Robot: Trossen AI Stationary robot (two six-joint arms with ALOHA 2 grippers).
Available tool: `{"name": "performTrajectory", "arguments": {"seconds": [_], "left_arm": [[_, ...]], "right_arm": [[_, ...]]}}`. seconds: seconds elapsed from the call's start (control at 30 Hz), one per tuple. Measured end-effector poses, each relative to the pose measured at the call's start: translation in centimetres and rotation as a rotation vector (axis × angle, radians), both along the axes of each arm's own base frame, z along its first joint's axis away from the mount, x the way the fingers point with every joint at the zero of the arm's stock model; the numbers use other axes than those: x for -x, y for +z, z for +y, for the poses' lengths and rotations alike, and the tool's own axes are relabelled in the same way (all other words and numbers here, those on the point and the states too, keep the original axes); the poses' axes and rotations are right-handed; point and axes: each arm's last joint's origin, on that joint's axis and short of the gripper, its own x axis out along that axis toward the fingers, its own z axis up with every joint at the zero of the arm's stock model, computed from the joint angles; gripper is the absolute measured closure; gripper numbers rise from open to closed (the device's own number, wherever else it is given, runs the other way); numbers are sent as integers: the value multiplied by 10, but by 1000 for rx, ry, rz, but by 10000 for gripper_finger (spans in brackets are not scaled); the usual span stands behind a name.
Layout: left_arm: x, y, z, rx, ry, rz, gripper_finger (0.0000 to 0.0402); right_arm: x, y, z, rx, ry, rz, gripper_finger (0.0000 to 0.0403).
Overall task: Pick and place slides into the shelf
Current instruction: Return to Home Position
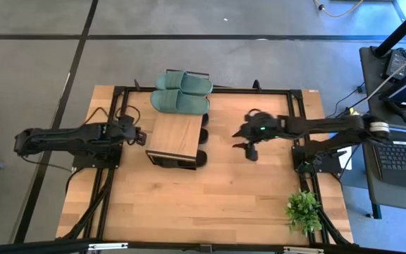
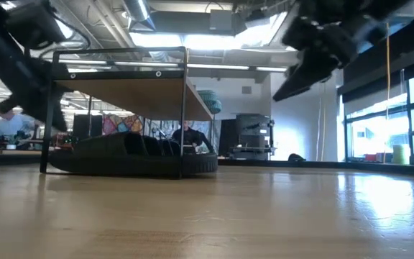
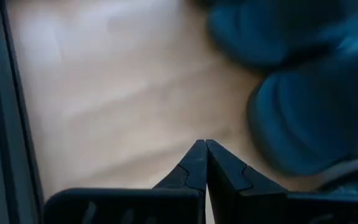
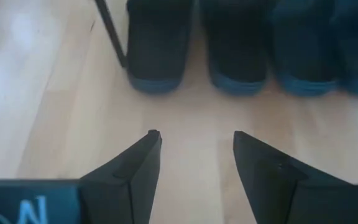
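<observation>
Under the shelf (image 1: 175, 137), four black slides (image 4: 157, 50); atop, two green slides (image 1: 180, 102)

Overhead, straight down on the whole worktop (image 1: 210, 212); low, level across it toward the shelf (image 2: 128, 90) from well back; wrist-mounted, close past each arm's jaws onto worktop and slides (image 4: 157, 43), both shared with the overhead view.

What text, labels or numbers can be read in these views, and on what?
"6N": pale marks on the body of the right claw, cut by the picture's edge; reading uncertain.
Laptop keys, beside the table: too small to read.
Nothing else is readable.
</observation>
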Motion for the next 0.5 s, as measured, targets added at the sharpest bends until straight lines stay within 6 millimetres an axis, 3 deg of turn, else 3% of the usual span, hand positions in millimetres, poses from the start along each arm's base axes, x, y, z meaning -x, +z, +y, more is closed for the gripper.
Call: {"name": "performTrajectory", "arguments": {"seconds": [0.27,0.5], "left_arm": [[3,23,-3,-257,-131,-145,401],[9,40,-8,-417,-225,-245,401]], "right_arm": [[64,-8,-10,51,-127,-196,201],[96,-16,-7,57,-173,-318,201]]}}
